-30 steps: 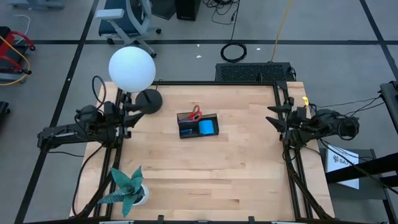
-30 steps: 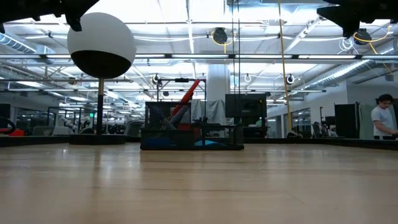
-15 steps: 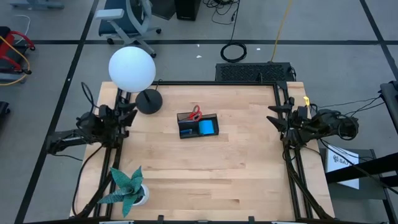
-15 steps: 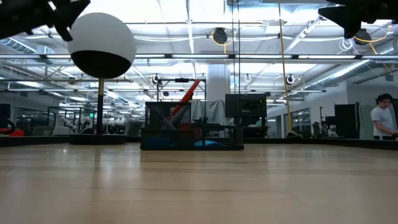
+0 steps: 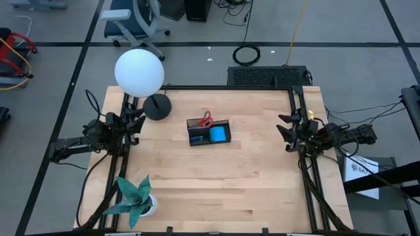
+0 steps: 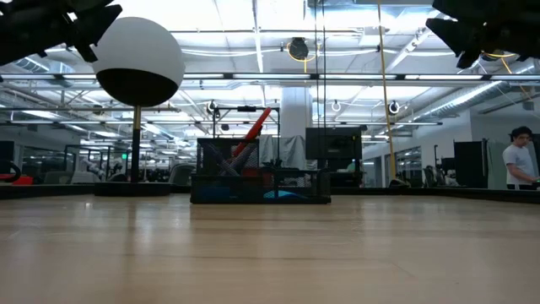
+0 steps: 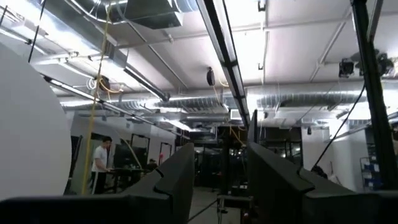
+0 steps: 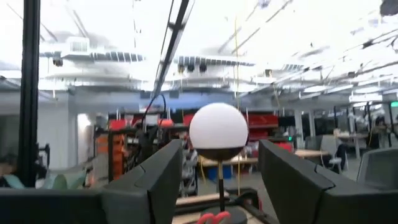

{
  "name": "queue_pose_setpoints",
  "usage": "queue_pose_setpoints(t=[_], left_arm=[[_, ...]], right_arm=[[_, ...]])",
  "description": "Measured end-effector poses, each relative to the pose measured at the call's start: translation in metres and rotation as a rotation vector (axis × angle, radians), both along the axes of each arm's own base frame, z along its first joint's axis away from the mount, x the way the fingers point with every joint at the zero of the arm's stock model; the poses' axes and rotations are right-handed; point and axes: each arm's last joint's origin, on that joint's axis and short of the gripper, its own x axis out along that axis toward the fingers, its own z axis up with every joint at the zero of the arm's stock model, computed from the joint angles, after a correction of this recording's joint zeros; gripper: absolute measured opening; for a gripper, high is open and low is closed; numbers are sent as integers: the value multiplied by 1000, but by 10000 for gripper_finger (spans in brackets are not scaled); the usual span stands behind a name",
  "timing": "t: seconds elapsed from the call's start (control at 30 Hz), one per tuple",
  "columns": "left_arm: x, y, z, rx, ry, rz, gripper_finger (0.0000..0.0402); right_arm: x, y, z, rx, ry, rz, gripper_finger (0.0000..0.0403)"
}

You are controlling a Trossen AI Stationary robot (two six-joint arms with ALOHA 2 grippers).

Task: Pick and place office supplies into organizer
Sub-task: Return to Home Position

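Observation:
The black organizer (image 5: 209, 132) stands on the table's far middle; in the low view it is the dark tray (image 6: 257, 183). Red-handled scissors (image 5: 206, 119) stick up from its taller section, handles uppermost (image 6: 253, 128). The blue pad (image 5: 218, 134) lies in a compartment. A small blue pen-like item shows in the left compartment; the tiny block does not show. My left gripper (image 5: 136, 122) hovers open at the table's left edge, high up (image 7: 219, 177). My right gripper (image 5: 283, 128) hovers open at the right edge (image 8: 217, 169). Both are empty.
A lamp with a white globe (image 5: 139, 72) and round black base (image 5: 157, 105) stands at the far left corner. A green paper plant (image 5: 134, 195) sits at the near left corner. A person (image 6: 516, 163) stands far off in the room behind.
My left arm has drawn back toward the table's left edge, away from the lamp base. My right gripper has turned a little but stayed about where it was. The organizer and its contents have stayed put.

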Motion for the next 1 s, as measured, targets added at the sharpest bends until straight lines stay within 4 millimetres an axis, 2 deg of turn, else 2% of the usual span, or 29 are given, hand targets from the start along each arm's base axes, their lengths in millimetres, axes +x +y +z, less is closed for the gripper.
queue_pose_setpoints(t=[0.13, 0.37, 0.5, 0.7, 1.0], left_arm=[[1, 0, -1, 9, 16, 8, 152], [4, 0, -6, 17, 79, 16, 152], [8, 1, -14, 32, 185, 32, 152], [12, 2, -24, 38, 302, 39, 152], [15, 1, -33, 44, 402, 8, 152]], right_arm=[[-3, -1, 4, -10, -61, -22, 205], [8, 1, -18, 20, 171, 10, 202], [10, 5, -26, -44, 260, 100, 206], [13, 13, -42, -310, 425, 305, 207], [13, 13, -44, -279, 436, 326, 206]])
